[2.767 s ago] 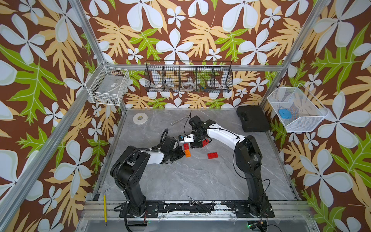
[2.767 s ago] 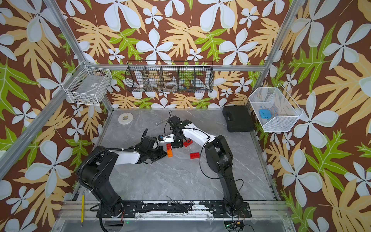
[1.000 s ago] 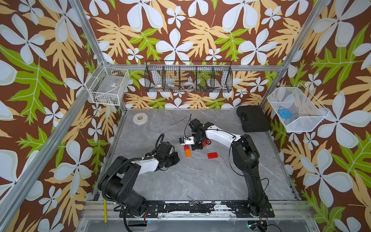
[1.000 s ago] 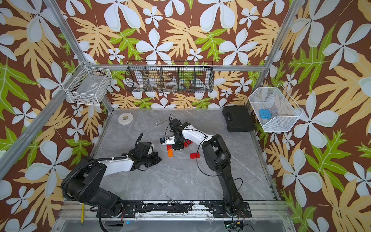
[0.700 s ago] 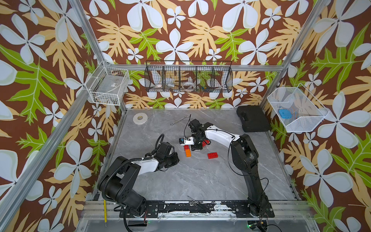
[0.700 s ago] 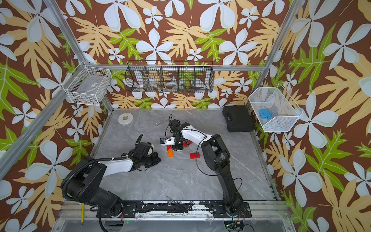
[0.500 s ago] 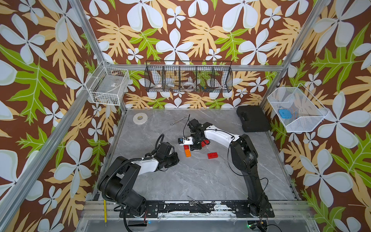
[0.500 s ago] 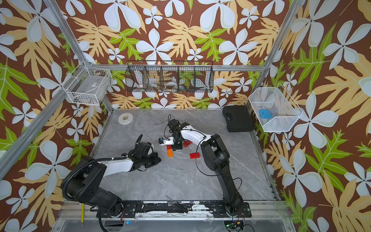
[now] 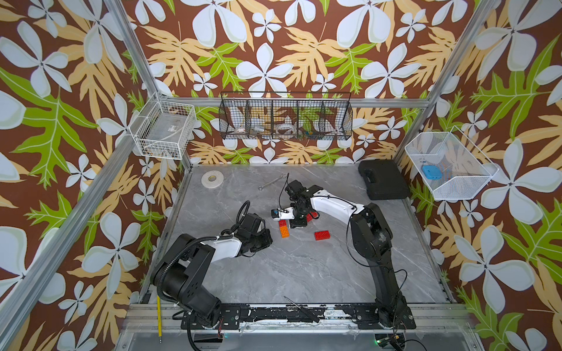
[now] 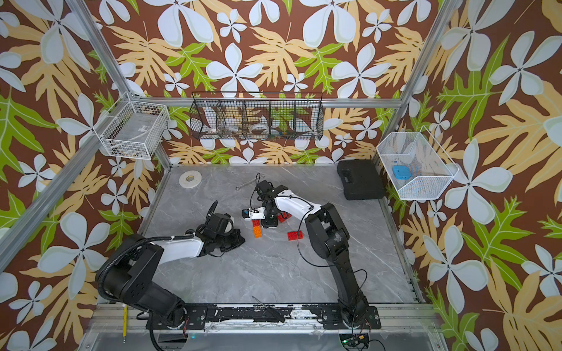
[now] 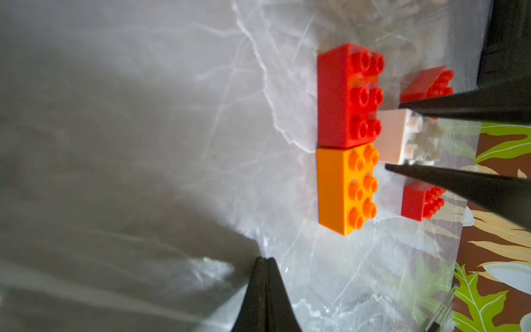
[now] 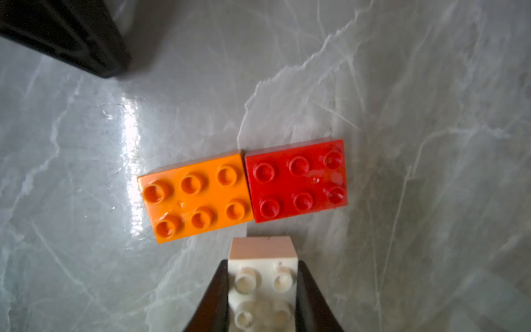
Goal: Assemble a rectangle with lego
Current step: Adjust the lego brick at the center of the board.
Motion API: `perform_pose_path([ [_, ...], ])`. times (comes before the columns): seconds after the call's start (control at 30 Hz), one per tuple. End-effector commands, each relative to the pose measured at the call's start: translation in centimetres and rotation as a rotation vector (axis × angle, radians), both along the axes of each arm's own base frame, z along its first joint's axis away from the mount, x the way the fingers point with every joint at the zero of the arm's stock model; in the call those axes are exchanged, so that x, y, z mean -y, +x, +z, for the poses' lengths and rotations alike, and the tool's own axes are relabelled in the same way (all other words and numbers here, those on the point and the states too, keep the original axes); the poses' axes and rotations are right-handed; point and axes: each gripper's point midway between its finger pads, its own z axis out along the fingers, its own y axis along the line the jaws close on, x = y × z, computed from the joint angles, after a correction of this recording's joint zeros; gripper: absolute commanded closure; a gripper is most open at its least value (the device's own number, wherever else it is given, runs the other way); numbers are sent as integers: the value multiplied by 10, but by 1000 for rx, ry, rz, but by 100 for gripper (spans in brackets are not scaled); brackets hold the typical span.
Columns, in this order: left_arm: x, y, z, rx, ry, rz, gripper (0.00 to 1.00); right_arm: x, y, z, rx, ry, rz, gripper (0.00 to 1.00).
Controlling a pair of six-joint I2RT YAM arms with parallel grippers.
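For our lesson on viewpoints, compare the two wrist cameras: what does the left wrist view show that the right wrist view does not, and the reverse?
Left wrist only: two further red bricks, and the left gripper, shut and empty.
Right wrist only: a straight-down look at the stud tops, and a dark shape at the edge that I cannot identify.
Both: the orange brick and a red brick end to end on the table, and the white brick clamped in the right gripper.

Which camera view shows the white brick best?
The right wrist view: the white brick fills the foreground, studs up, clamped between the fingers of the right gripper. The left wrist view shows it from the side, blurred, between those fingers. In both top views the right gripper covers it.
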Motion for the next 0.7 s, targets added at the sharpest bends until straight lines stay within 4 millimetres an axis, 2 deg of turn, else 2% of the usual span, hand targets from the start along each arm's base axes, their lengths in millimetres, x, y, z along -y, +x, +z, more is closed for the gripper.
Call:
perform_pose_path([
  [0.0, 6, 11, 5, 21, -9, -6, 99, 5, 3, 7, 26, -10, -10, 100],
  [0.3, 27, 34, 11, 33, -78, -16, 99, 11, 4, 20, 44, 17, -34, 100],
  [0.67, 34, 41, 9, 32, -106, -22, 99, 9, 7, 28, 54, 33, -40, 100],
])
